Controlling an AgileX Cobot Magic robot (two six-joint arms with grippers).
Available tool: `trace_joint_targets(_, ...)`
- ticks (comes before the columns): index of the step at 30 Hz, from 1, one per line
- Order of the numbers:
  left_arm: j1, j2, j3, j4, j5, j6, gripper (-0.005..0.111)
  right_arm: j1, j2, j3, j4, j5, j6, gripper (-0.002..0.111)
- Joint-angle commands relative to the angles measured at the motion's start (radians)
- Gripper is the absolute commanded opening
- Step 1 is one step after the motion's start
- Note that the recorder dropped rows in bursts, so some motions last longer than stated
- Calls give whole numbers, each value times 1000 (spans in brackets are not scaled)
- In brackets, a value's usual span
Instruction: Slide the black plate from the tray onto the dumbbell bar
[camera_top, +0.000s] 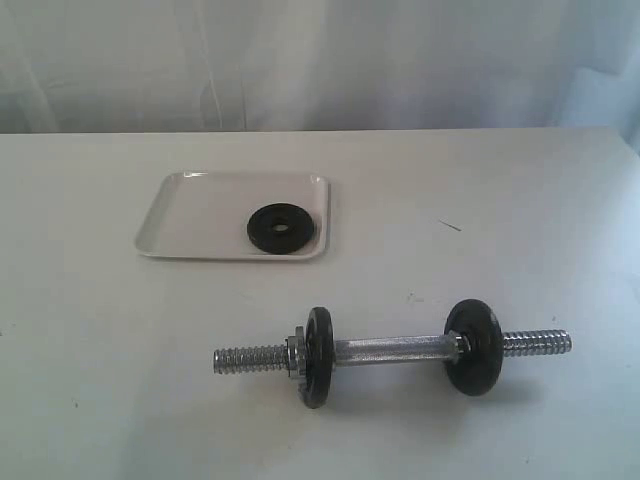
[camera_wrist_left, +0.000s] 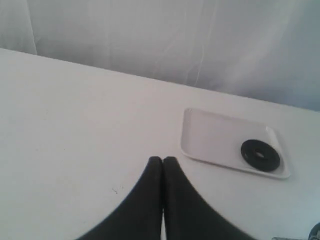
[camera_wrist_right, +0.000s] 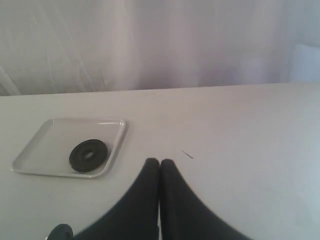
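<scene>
The black plate (camera_top: 280, 229) lies flat in the near right corner of the white tray (camera_top: 200, 210). In front of it on the table lies the dumbbell bar (camera_top: 395, 350), chrome with threaded ends, carrying two black discs and collar nuts. Neither gripper shows in the exterior view. In the left wrist view my left gripper (camera_wrist_left: 162, 160) is shut and empty above bare table, with the tray (camera_wrist_left: 210, 135) and black plate (camera_wrist_left: 260, 154) beyond it. My right gripper (camera_wrist_right: 159, 162) is shut and empty too, the tray (camera_wrist_right: 50, 145) and plate (camera_wrist_right: 88, 155) off to its side.
A pale curtain hangs behind the table's far edge. A small dark scratch (camera_top: 449, 225) marks the tabletop right of the tray. The dark edge of one of the bar's discs (camera_wrist_right: 59, 232) peeks in at the border of the right wrist view.
</scene>
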Motion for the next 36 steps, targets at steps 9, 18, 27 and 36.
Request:
trace_joint_targets(9,-1,336,-142,-11,42,122,0,4,209,-56,54,17,-21,12)
trace_joint_targets(18,-1,559,-191,-12,34,140,0,4,304,-56,201,-16,-157,65)
trace_joint_targets(27,-1,712,-191,-12,16,168,0,4,420,-56,423,172,-147,66)
trace_joint_targets(36,-1,810,-191,-95,25,260,0,8,559,-99,418,297,-60,66)
